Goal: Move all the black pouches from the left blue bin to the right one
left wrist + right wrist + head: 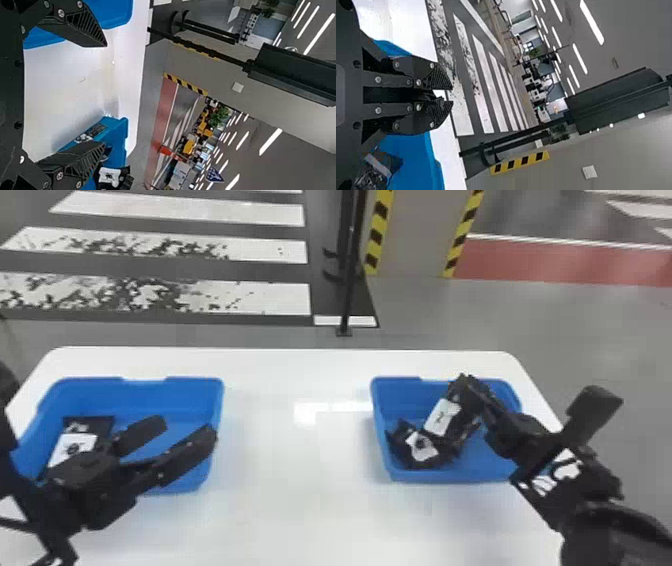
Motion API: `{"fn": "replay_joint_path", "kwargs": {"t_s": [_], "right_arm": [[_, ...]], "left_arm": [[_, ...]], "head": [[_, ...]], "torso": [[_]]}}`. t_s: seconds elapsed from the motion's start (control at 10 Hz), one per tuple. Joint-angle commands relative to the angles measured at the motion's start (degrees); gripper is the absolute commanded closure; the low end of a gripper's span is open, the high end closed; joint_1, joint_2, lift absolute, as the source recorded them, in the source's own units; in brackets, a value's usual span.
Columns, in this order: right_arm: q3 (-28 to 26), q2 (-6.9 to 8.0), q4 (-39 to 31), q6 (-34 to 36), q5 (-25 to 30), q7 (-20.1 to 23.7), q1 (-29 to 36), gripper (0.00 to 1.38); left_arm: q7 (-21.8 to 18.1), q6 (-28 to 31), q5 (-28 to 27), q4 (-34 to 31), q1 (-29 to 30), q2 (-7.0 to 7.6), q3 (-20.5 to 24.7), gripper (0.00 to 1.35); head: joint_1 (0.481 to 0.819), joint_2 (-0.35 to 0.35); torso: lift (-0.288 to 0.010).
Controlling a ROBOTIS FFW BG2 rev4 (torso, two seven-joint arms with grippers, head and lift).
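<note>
My left gripper (192, 427) stands open over the left blue bin (195, 387); its fingers frame the left wrist view, with a wide gap at the left gripper (105, 95). Below it, a black pouch with a white label (74, 446) lies at that bin's left side. At the right blue bin (395, 390), my right gripper (467, 382) is shut on the upper end of a white-labelled black pouch (442, 417). Dark material shows between the fingers at the right gripper (449, 95). Another black pouch (419, 447) rests in this bin, partly overlapped by the held one.
Both bins stand on a white table (295, 460), with a broad gap between them. A black pole (347, 280) and a column with yellow and black edges (415, 235) rise beyond the table's far edge.
</note>
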Motion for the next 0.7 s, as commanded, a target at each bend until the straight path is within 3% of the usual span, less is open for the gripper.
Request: {"fn": "replay_joint_path", "kwargs": {"t_s": [0.0, 0.1, 0.2, 0.3, 0.4, 0.6], "right_arm": [[-0.31, 0.04, 1.1, -0.14, 0.56, -0.16, -0.67, 0.61], [-0.31, 0.39, 0.82, -6.19, 1.24, -1.04, 0.32, 0.23], [-0.31, 1.36, -2.27, -8.16, 1.82, -2.01, 2.57, 0.06], [0.03, 1.89, -6.35, -10.27, 4.21, -2.1, 5.52, 0.11], [2.54, 2.77, -9.72, -14.35, 3.64, -3.15, 9.17, 0.14], [4.49, 5.14, -14.65, -15.61, 3.64, -3.59, 15.5, 0.14]], "left_arm": [[0.0, -0.28, 0.0, 0.0, -0.13, 0.03, 0.29, 0.18], [0.0, -0.14, -0.12, 0.0, -0.27, 0.12, 0.4, 0.18], [0.0, -0.42, -0.23, 0.0, -0.13, 0.12, 0.63, 0.18], [0.0, -0.42, -0.92, 0.0, -0.41, 0.12, 1.2, 0.18], [0.0, 0.14, -1.15, 0.0, -0.41, 0.12, 2.46, 0.18], [0.0, 0.56, -2.97, 0.0, -0.69, 0.03, 4.28, 0.18]], "head": [[0.695, -0.146], [0.695, -0.152], [0.695, -0.158], [0.695, -0.162], [0.695, -0.154], [0.695, -0.113]], "torso": [[-0.14], [-0.14], [-0.14], [-0.14], [-0.14], [-0.14]]}}
